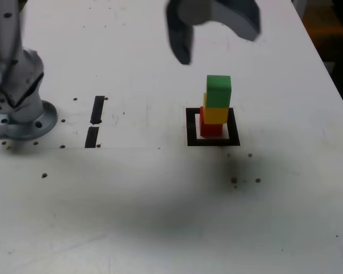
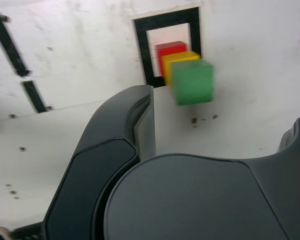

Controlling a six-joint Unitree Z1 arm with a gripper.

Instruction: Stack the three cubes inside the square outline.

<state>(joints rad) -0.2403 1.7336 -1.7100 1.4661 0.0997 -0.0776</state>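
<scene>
Three cubes stand stacked inside the square outline [image 1: 212, 141] of black tape: the red cube [image 1: 210, 129] at the bottom, the yellow cube [image 1: 216, 113] on it, the green cube [image 1: 219, 91] on top. The upper two sit slightly off-centre. My gripper [image 1: 217, 43] hangs blurred above the stack, open and apart from it, with nothing between its fingers. The wrist view looks down past the dark gripper [image 2: 220, 125] onto the green cube [image 2: 192, 82], the yellow cube [image 2: 177, 57], the red cube [image 2: 169, 48] and the square outline [image 2: 140, 50].
The arm's grey base [image 1: 23, 114] stands at the exterior view's left. Two short black tape strips [image 1: 97, 109] [image 1: 92, 137] lie between the base and the outline. Dark smudges [image 1: 234, 180] mark the white table [image 1: 160, 217]; its edge runs down the exterior view's right.
</scene>
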